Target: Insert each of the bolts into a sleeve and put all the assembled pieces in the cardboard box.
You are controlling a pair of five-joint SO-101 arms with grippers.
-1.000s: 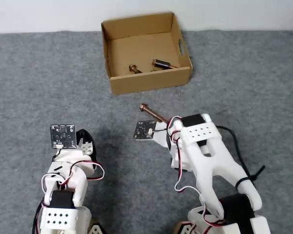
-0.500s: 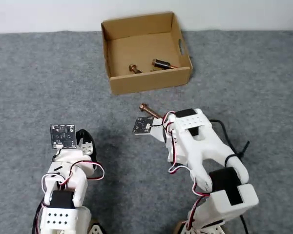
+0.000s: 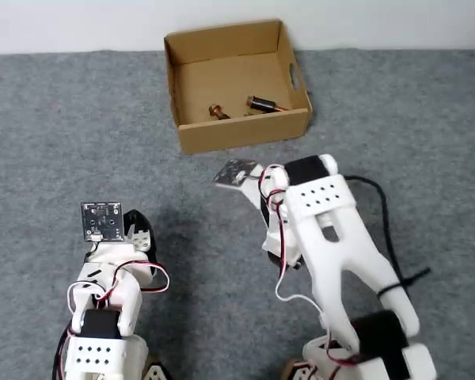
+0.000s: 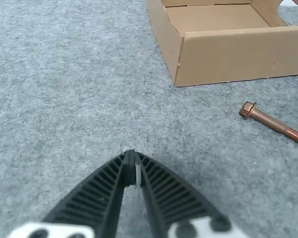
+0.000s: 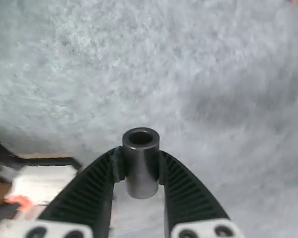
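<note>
One second on, found the right arm's wrist board point(image 3: 237, 172) carried forward toward the cardboard box point(image 3: 241, 133), now parked over the loose bolt's earlier spot on the grey carpet point(image 3: 63, 127) in the high view. Logged the bolt point(image 4: 273, 124) from the left wrist view instead: flat on the carpet, head end nearer the box, close to the front wall but apart from it. Saw no shift in bolt, box or left arm.

Noted the right gripper point(image 5: 140, 153) clamped on a dark sleeve point(image 5: 140, 173), gripped from both sides, bore open toward the wrist camera. Noted the left gripper point(image 4: 131, 158) closed tight on nothing, tips together, low over the carpet and well back from the bolt.

Counted two items inside the box, a dark-sleeved piece point(image 3: 263, 103) and a brassy piece point(image 3: 218, 112) just beside it. Took both for finished assemblies, though too small to confirm.

Judged the forward swing as the sleeve being lifted. Mating not yet done, bolt ungripped. Likely need: a hold on the bolt before threading it through.

Read no brand, label or lettering anywhere. Plain brown walls on the box, nothing legible on the board.
</note>
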